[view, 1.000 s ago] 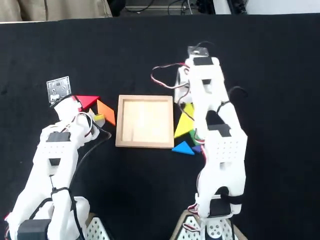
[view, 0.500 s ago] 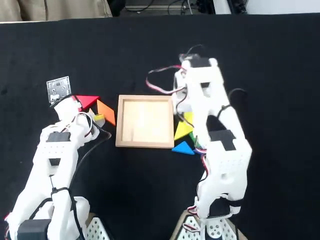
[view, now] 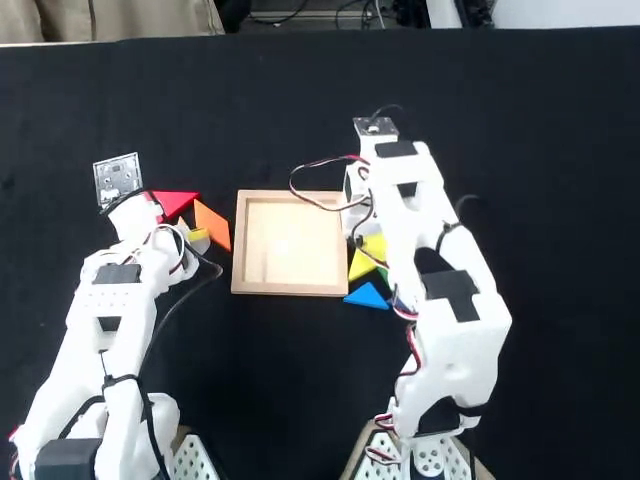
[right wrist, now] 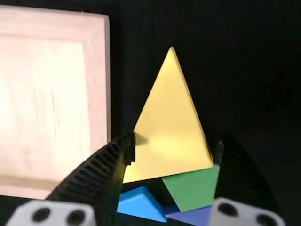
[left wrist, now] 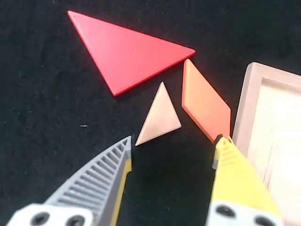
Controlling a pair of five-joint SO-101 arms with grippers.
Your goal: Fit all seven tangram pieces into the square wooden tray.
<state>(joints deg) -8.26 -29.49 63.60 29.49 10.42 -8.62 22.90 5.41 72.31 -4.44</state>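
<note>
The square wooden tray [view: 239,250] holds none of the tangram pieces [view: 176,203] yet; fingers of the left gripper [left wrist: 174,140] and right gripper [right wrist: 174,142] gape wide, empty.

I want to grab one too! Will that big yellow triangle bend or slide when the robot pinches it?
Probably stiff: the yellow triangle looks like a flat, solid piece with crisp edges. It lies flat, so it shouldn't roll or tip. Its smooth, sloping sides might slip between the fingers.

Likely robotics lab: black-draped table [view: 560,150], cables [view: 360,12] behind.
</note>
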